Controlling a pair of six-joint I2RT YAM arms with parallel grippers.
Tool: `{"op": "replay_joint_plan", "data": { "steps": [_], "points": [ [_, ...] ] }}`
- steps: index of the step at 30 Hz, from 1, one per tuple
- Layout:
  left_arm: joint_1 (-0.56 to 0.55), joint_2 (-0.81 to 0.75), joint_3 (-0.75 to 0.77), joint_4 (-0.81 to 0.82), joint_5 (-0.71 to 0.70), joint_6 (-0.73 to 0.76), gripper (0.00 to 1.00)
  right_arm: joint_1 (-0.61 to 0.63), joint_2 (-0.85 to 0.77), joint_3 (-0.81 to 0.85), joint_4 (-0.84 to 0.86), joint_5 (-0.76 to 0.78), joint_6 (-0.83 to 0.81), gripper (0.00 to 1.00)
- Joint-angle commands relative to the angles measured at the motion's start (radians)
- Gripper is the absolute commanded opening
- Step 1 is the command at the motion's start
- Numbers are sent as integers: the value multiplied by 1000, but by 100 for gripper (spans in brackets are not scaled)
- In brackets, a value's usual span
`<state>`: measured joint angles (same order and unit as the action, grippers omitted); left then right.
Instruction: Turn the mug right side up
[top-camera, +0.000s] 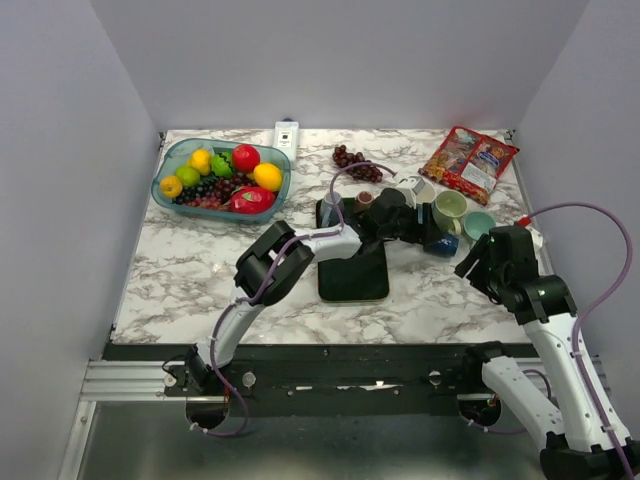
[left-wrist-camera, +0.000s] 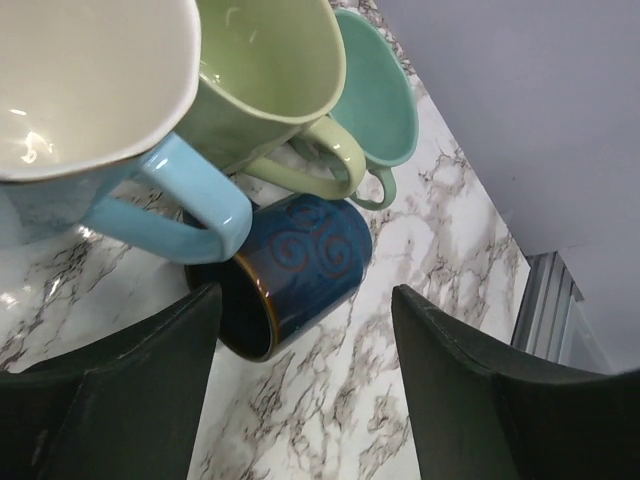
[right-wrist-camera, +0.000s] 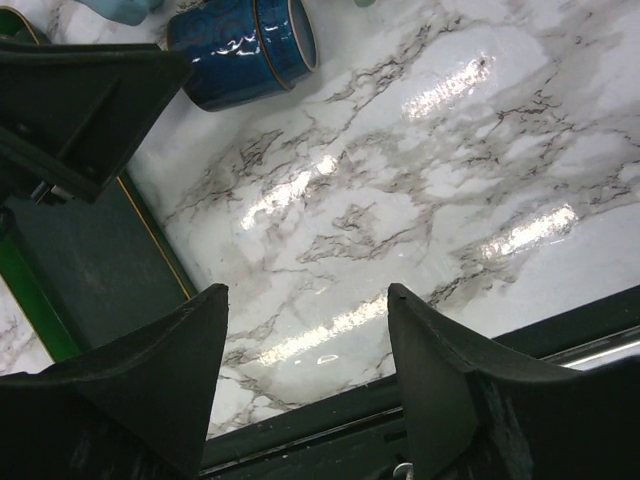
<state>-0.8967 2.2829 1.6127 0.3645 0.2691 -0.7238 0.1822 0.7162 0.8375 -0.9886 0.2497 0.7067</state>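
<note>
A dark blue mug with a swirl pattern lies on its side on the marble table, its mouth facing the left wrist camera. It also shows as the dark blue mug at the top of the right wrist view and as a small blue mug in the top view. My left gripper is open just short of it, the left finger close beside the rim and the right finger apart from it. My right gripper is open over bare marble near the table's front edge, well short of the mug.
Upright mugs crowd behind the blue one: a white mug with a light blue handle, a green mug and a teal mug. A dark tray lies mid-table. A fruit bowl, grapes and a snack packet sit at the back.
</note>
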Motion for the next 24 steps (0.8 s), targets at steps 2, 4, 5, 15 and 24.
{"op": "replay_joint_plan", "data": {
  "steps": [2,4,5,15,24],
  "points": [
    [-22,62,75,7,-21,-6,68,0,-37,44,-90,59,-1,72],
    [-30,76,82,-5,-22,-17,65,-1,-47,51,-105,63,-3,72],
    [-31,79,88,-10,-22,-19,62,0,-52,52,-107,63,-1,72],
    [-54,98,121,-68,-45,-14,33,0,-81,64,-128,48,2,72],
    [-56,-29,23,-102,-11,108,0,-1,-78,89,-117,3,-4,72]
  ]
}}
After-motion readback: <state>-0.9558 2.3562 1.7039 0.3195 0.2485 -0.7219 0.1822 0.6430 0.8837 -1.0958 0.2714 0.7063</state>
